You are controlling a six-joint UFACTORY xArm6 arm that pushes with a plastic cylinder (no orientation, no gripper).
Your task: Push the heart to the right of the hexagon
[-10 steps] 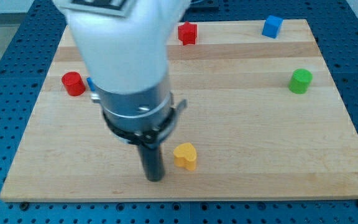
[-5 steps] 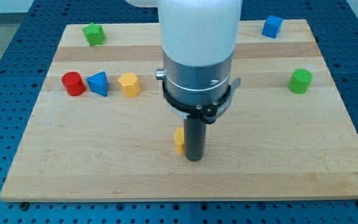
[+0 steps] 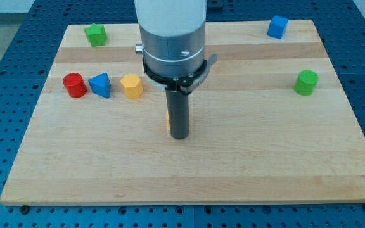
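**Camera view: rod all but hides yellow heart at mid-surface**

Camera view shows the dark rod standing upright near the centre of the wooden surface [image 3: 334, 158], my tip [image 3: 179, 137] planted on the wood. This tool is a plain rod with nothing that opens or shuts. Only a yellow sliver of the heart [image 3: 168, 120] peeks out at the rod's left edge, touching it. The yellow hexagon [image 3: 131, 85] sits up and to the left, beside a blue triangular block [image 3: 99, 85] and a red cylinder [image 3: 75, 85]. A green cylinder [image 3: 307, 83] stands at far right.
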